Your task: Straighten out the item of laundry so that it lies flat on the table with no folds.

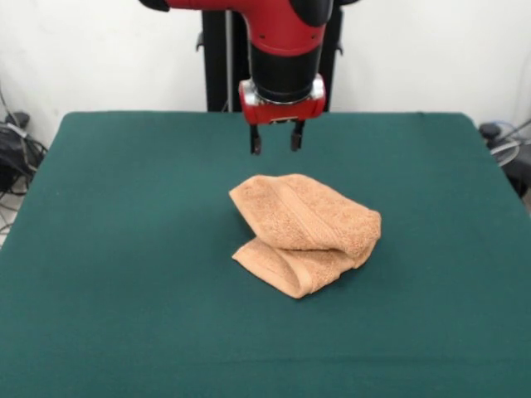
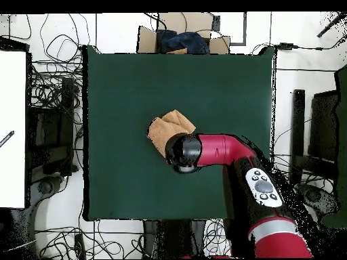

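The peach-orange towel (image 1: 305,231) lies folded over itself in a crumpled bundle near the middle of the dark green table (image 1: 116,249). My gripper (image 1: 273,143) hangs above the table just behind the towel's far edge, its two dark fingers apart and empty, not touching the cloth. In the overhead view the towel (image 2: 169,127) shows partly, and the arm's black wrist (image 2: 181,152) covers its near part and hides the gripper.
The red arm (image 2: 227,150) reaches in from the base side. Cables and equipment lie on the floor around the table (image 2: 47,115). A cardboard box (image 2: 183,40) stands beyond the table's far edge in the overhead view.
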Action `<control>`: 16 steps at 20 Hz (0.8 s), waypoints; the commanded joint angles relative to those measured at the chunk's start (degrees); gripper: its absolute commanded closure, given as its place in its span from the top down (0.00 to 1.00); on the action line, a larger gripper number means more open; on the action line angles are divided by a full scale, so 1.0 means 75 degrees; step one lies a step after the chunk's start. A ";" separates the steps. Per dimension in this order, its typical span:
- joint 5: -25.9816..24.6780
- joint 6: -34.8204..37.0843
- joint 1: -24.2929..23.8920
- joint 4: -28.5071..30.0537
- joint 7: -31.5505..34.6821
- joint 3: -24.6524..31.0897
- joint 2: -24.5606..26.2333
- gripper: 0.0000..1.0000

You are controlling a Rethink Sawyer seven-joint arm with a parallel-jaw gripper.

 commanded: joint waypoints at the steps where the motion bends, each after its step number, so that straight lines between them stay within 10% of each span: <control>1: -0.0089 0.0909 -0.0130 -0.1140 -0.0819 0.0681 0.0318 1.00; 16: -0.0337 0.0674 -0.0144 -0.1756 -0.0605 0.0511 0.1009 1.00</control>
